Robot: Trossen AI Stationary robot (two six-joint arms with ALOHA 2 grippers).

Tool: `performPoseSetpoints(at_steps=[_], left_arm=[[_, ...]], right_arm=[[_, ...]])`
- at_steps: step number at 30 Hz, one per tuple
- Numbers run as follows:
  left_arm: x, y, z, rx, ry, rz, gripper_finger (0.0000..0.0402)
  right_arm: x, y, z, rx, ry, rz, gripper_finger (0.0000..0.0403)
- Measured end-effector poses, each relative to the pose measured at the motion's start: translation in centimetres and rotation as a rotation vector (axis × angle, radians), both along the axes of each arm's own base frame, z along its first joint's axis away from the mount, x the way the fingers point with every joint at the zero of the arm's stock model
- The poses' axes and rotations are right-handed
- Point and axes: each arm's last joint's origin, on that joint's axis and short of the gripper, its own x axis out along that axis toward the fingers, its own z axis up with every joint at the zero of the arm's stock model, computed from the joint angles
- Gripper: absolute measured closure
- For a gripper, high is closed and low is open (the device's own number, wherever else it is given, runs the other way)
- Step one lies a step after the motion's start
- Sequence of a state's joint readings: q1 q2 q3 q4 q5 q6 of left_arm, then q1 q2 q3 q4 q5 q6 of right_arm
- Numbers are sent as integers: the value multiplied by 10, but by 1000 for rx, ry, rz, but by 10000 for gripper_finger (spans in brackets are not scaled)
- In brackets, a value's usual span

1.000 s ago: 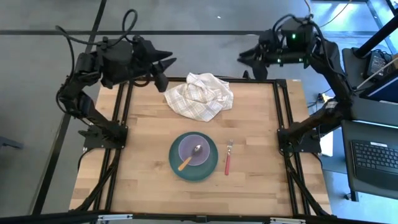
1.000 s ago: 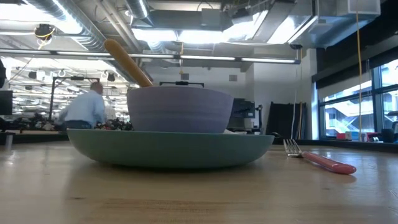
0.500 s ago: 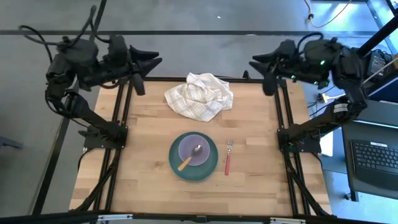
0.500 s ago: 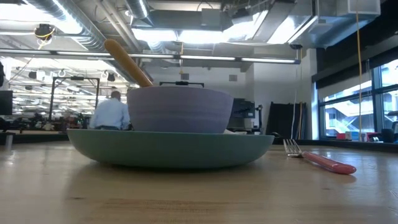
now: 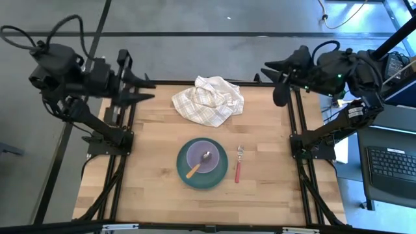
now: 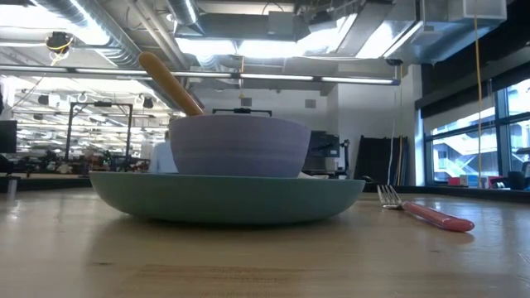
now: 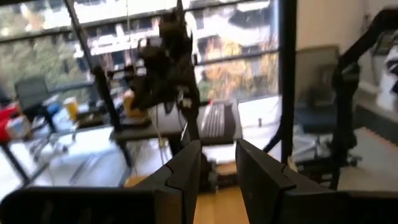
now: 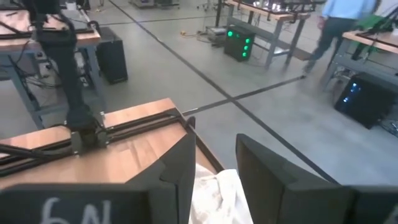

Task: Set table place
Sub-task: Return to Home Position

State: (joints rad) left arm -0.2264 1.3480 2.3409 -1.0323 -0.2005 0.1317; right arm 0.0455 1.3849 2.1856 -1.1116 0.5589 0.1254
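The teal plate (image 5: 184,174) sits on the wooden table (image 5: 149,175) near its middle. The lilac bowl (image 5: 198,154) stands on the plate. The yellow-orange-handled spoon (image 5: 194,170) lies in the bowl, and its handle leans out over the rim (image 6: 170,81). The red-handled fork (image 5: 237,168) lies flat on the table just right of the plate, tines toward the far edge. My left gripper (image 5: 144,91) is open and empty, raised over the far left corner. My right gripper (image 5: 275,79) is open and empty, raised over the far right corner.
A crumpled white checked cloth (image 5: 208,99) lies at the table's far middle; it also shows in the right wrist view (image 8: 214,193). A black metal frame (image 5: 127,162) edges the table. A keyboard (image 5: 393,166) stands on a stand beyond the right edge.
My left gripper has drawn back from beside the cloth toward the table's left edge. My right gripper has gone toward the right edge and a little toward the near edge, turning. In the low view a person has walked rightward behind the bowl. The place setting has kept still.
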Motion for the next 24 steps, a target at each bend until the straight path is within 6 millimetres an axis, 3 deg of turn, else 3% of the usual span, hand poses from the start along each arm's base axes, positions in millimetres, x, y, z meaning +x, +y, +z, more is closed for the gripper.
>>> performPoseSetpoints(at_steps=[7, 13, 18, 24], left_arm=[[-1, 0, 7, -15, -72, 25, 305], [0, 0, 6, -14, -65, 26, 305], [0, 0, 6, -129, -60, 26, 305], [-1, -4, 8, -147, -80, -20, 305]], right_arm=[[1, 1, 0, 17, -4, 26, 286], [3, 6, -1, 76, -6, 171, 286], [4, 7, 2, 93, -45, 196, 286], [2, 20, 3, 44, -31, 235, 286]])
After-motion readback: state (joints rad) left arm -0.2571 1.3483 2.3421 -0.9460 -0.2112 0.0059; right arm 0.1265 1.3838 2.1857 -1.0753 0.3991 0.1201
